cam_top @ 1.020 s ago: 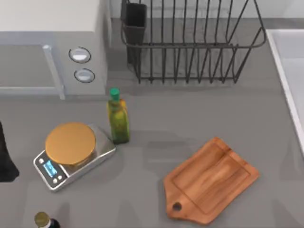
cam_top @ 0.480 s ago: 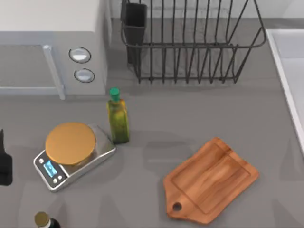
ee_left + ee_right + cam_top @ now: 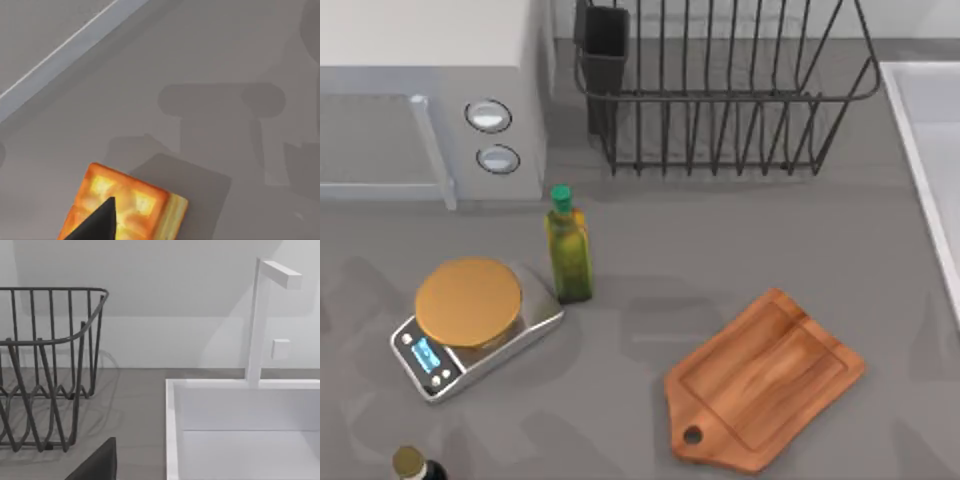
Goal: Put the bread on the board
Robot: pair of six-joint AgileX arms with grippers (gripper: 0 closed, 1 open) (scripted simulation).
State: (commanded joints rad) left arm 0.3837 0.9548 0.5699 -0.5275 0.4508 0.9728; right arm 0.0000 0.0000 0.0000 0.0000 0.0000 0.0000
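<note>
Golden-yellow, the small squarish toasted bread [image 3: 125, 205] with its orange-brown crust sits low in your left wrist view, lying flat on the grey counter, with a dark fingertip [image 3: 97, 225] of the left gripper in front of it; you cannot tell how wide the fingers stand or whether they grip. Your reddish-brown wooden cutting board [image 3: 765, 380] lies bare at the top view's lower right, handle toward the bottom edge, ready to receive it. Your right arm looks parked, facing the white sink [image 3: 240, 430].

Bread [image 3: 131, 204] on grey counter [image 3: 210, 60]
</note>
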